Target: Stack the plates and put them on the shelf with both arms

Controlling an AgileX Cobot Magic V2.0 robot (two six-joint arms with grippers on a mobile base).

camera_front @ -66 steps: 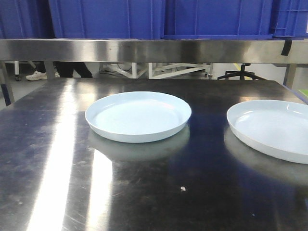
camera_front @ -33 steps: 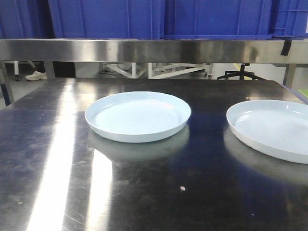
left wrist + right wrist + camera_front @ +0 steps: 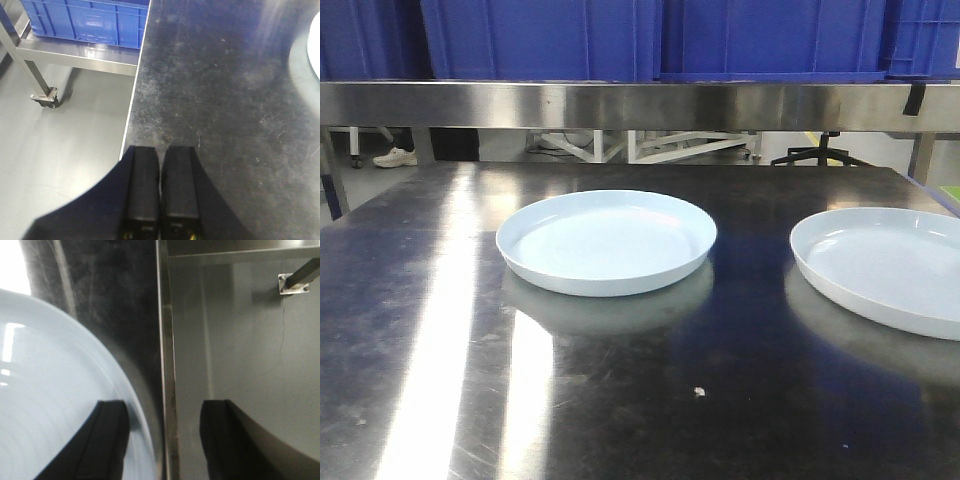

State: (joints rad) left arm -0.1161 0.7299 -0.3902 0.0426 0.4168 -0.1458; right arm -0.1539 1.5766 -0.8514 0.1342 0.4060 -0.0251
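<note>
Two pale blue-white plates lie apart on the dark steel table. One plate [image 3: 606, 241] is in the middle, the other plate [image 3: 886, 265] is at the right, cut by the frame edge. No gripper shows in the front view. My left gripper [image 3: 160, 151] is shut and empty, low over the table's left edge; a sliver of the middle plate [image 3: 316, 47] shows far to its right. My right gripper [image 3: 165, 412] is open and straddles the right plate's [image 3: 50, 390] outer rim. One finger [image 3: 111, 430] is over the plate's inside, the other finger [image 3: 220, 430] is past the table edge.
A steel shelf [image 3: 640, 104] runs across above the table's back and carries blue bins [image 3: 540, 38]. The table's right edge [image 3: 162, 340] lies just beside the right plate. A blue crate [image 3: 85, 22] sits on a low cart left of the table.
The plates have not moved. A person's dark leg behind the table has gone out of view.
</note>
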